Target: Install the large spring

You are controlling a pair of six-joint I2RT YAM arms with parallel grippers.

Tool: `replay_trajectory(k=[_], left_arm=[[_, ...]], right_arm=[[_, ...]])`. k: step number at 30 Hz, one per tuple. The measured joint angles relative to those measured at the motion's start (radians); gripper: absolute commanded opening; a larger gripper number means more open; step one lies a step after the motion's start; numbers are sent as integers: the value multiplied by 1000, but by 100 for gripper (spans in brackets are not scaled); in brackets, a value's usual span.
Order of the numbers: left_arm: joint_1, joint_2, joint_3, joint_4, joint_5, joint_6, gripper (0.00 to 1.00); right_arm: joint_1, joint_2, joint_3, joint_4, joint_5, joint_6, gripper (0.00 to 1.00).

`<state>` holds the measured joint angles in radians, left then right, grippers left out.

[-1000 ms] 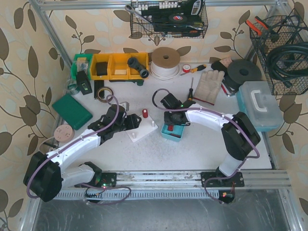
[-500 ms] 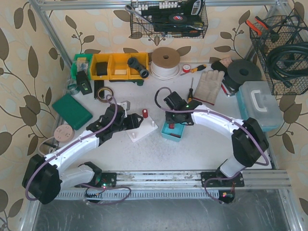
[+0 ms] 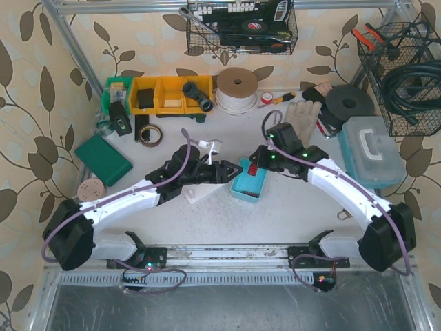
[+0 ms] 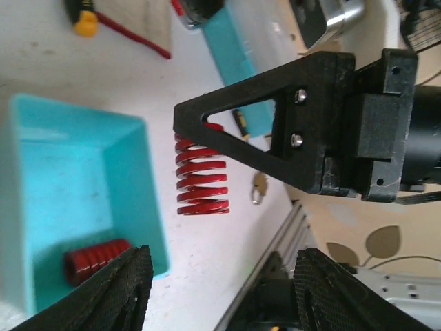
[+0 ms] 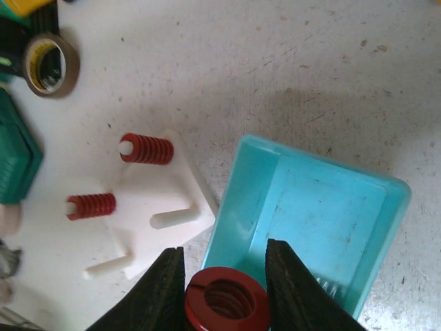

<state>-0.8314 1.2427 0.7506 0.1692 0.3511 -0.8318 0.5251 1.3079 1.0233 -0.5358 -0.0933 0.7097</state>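
My right gripper [image 5: 226, 279] is shut on a large red spring [image 5: 226, 303] and holds it above the back part of the teal tray [image 5: 317, 200]. In the left wrist view the spring [image 4: 201, 183] hangs from the black right finger, clear of the table. The white peg plate [image 5: 148, 200] lies left of the tray. It carries two red springs [image 5: 146, 148] [image 5: 91, 205] on pegs and two bare pegs [image 5: 176, 218]. My left gripper [image 4: 220, 276] is open and empty beside the tray [image 4: 76, 165], which holds one small red spring [image 4: 96, 261]. From above, the left gripper [image 3: 219, 171] covers most of the plate.
Yellow bins [image 3: 169, 94], a tape roll [image 3: 149, 134], a large white reel [image 3: 237, 88] and a work glove [image 3: 298, 118] stand at the back. A green case [image 3: 103, 160] lies at left and a clear box [image 3: 372, 148] at right. A small metal ring [image 3: 342, 213] lies near the front.
My right gripper has lifted out of the teal tray with the large spring and drawn back to the right. My left arm has swung right over the peg plate, up to the tray.
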Motion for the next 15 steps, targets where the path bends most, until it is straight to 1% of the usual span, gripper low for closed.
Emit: replay_trajectory(k=[3, 6, 10, 15], left_arm=[[-15, 56, 35, 71, 26, -34, 61], [-29, 101, 55, 112, 37, -60, 61], [-61, 142, 82, 116, 44, -64, 61], [-72, 157, 109, 98, 50, -64, 62]], right_arm=[[-63, -59, -36, 21, -71, 57, 0], [-112, -75, -48, 31, -129, 94, 0], [-142, -77, -51, 50, -204, 118, 0], [-160, -91, -53, 70, -276, 120, 0]])
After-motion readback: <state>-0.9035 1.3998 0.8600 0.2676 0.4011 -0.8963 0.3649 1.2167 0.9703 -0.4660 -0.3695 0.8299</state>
